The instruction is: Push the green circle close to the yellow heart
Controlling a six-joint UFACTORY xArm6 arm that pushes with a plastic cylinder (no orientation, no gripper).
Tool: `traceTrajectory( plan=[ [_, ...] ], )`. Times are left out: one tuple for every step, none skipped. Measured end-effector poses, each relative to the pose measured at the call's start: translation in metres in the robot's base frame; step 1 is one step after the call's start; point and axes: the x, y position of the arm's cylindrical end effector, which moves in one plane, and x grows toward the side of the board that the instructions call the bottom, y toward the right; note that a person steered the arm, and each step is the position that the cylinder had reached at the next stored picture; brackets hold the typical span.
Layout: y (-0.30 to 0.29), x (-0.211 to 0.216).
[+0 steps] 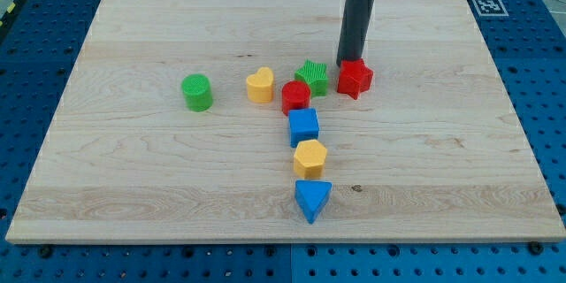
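- The green circle (pixel 197 92), a short ribbed plastic cylinder, stands upright on the pale wooden surface (pixel 133 177), left of the view's centre and apart from every other block.
- The yellow heart (pixel 259 86), a plastic block, sits to its right at about the same height in the view; bare wood shows between the two, so they are near but not touching.
- Just right of the yellow heart is a cluster: a red plastic cylinder (pixel 295 96), a green star (pixel 311 77) behind it, and a red star (pixel 355 79) further right.
- Below the cluster a column runs toward the view's bottom: a blue cube (pixel 303 126), a yellow hexagon (pixel 310 156), a blue triangle (pixel 313 199).
- My tip (pixel 347 62), the lower end of the dark rod, rests at the top-left edge of the red star, apparently touching it, well apart from the green circle and on the wrong side of the cluster.
- Gripper: none is fitted, so no open or closed state applies.
- Progress, as judged: the push has not begun. The tip must travel round to the green circle's left side and drive it rightward across the gap.
- Risk: a route through the cluster would disturb the yellow heart.
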Motion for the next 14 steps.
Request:
traceTrajectory(
  plan=[
    [0.000,-0.009],
    [0.000,-0.032],
    [-0.033,-0.042],
    [-0.096,-0.035],
    [-0.158,-0.033],
    [-0.204,-0.001],
    [-0.240,0.038],
    [-0.247,0.057],
    [-0.240,0.058],
    [-0.232,0.058],
    [-0.234,0.058],
    [-0.241,0.088],
    [-0.227,0.102],
    [-0.205,0.102]
  ],
)
